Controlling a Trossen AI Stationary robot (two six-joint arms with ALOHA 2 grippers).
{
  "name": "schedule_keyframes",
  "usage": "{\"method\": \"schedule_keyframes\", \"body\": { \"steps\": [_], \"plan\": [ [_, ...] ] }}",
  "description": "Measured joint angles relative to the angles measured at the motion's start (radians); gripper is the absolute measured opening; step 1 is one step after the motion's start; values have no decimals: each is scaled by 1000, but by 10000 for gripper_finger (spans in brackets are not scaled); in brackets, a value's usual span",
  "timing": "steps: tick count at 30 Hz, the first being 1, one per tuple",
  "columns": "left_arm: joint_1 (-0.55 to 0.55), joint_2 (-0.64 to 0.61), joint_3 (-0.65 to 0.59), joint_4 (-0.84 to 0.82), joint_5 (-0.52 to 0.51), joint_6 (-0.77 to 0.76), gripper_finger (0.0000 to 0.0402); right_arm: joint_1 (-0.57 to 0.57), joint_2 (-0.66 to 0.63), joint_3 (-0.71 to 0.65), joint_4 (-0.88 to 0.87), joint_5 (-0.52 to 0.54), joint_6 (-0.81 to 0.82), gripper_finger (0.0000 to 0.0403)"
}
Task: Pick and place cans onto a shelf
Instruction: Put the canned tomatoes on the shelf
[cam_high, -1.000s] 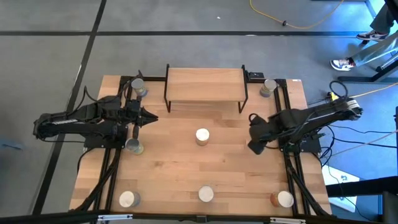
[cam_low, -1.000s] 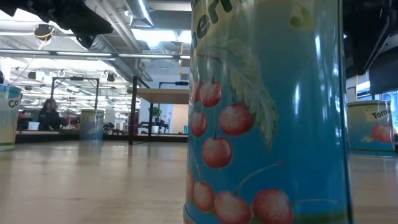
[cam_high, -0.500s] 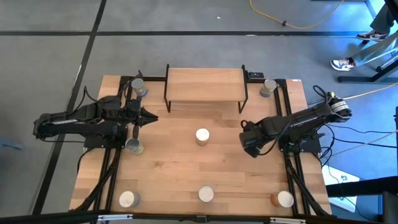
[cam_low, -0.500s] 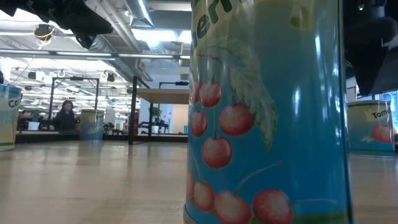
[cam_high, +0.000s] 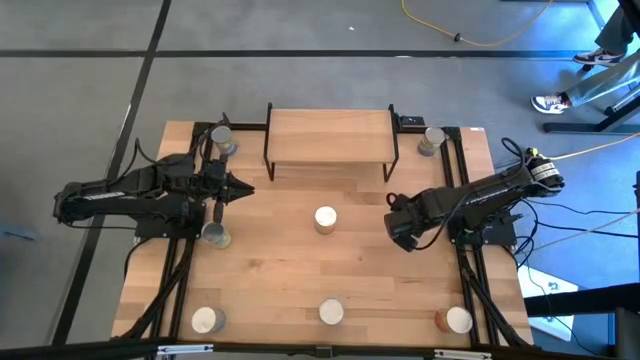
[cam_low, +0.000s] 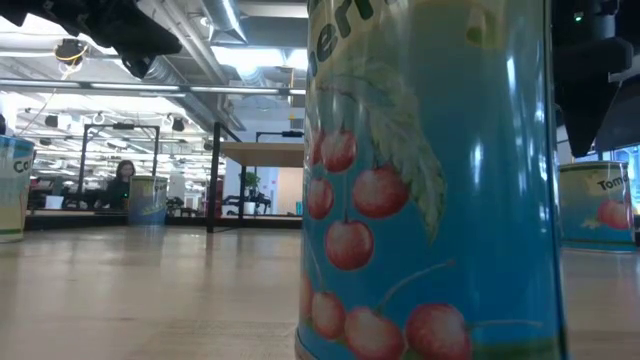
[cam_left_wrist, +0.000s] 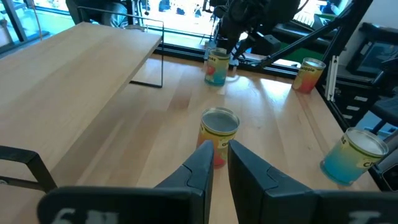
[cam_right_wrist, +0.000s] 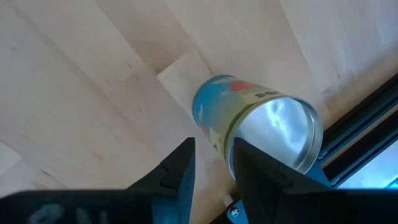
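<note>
Status: no can is on the shelf (cam_high: 330, 135); its light-wood board on thin black legs is bare. 7 cans show from above, all on the tabletop (cam_high: 270, 270): 2 flanking the shelf, 1 in the middle (cam_high: 325, 218), 1 beside the left arm (cam_high: 214, 234), and 3 along the near edge.

The right gripper (cam_high: 398, 228) hangs over the table, right of the middle can. Its fingers are slightly parted and hold nothing. Its wrist camera looks down on a blue-labelled can (cam_right_wrist: 255, 127) standing next to a black rail; which can that is in the overhead view, I cannot tell.

The left gripper (cam_high: 243, 188) waits at the left side, fingers almost together and empty, pointing toward a yellow-and-red can (cam_left_wrist: 219, 127).

Judgement: the step is the approach to a first pick. The fingers need to part wider than the can, straddle its wall below the rim, and centre before squeezing.

Materials: smooth cylindrical tins with glossy printed labels and bright metal tops. The nearest, at table level, shows cherries on blue (cam_low: 430, 180). They look likely to slip or tip on the planed wood if nudged off-centre.
</note>
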Motion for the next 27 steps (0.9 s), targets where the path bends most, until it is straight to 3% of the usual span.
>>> {"method": "schedule_keyframes", "body": {
  "steps": [14,17,21,27],
  "plan": [
    [0,0,0,0,0,0,41,0,-4,-105,0,-9,38,108],
    [0,0,0,0,0,0,41,0,-4,-108,-3,-5,37,83],
    [0,0,0,0,0,-1,41,0,-3,-108,4,-8,35,16],
    [0,0,0,0,0,-2,41,0,-2,-96,12,-7,12,5]
  ]
}}
